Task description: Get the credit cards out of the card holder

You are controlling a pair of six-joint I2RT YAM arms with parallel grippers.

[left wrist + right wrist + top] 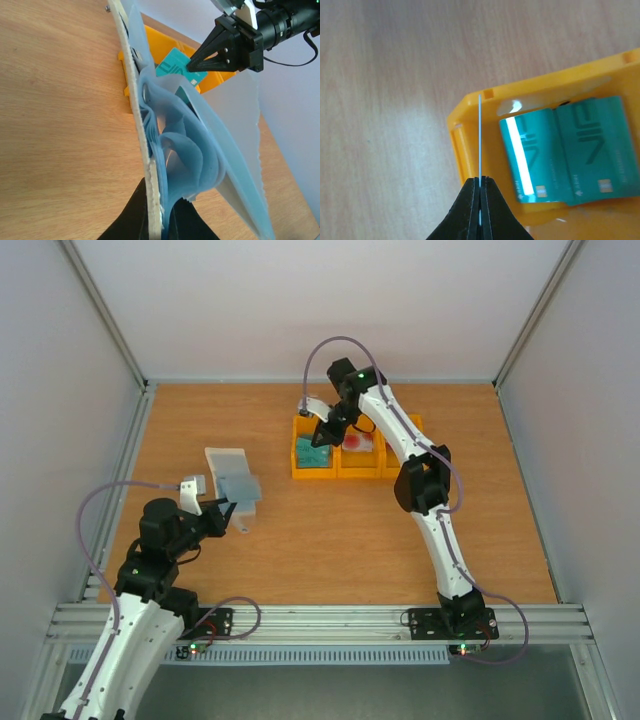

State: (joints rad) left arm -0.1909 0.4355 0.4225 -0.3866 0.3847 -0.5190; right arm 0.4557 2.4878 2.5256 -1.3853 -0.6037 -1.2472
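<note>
Card holder (226, 462) held open left of the tabletop's middle; cards going into the yellow tray (315, 476) by the far edge.
The left gripper (159, 225) is clamped on the holder's cream edge, its grey-blue pockets fanned open. Further right, the tray by the middle of the far edge has two teal cards (560, 150) in its left compartment and red cards (358, 443) in the middle one. The right gripper (480, 181) pinches another card (479, 130) edge-on above the tray's left end, not yet let go. Most looks done; whether the pockets hide more cards I cannot tell.
</note>
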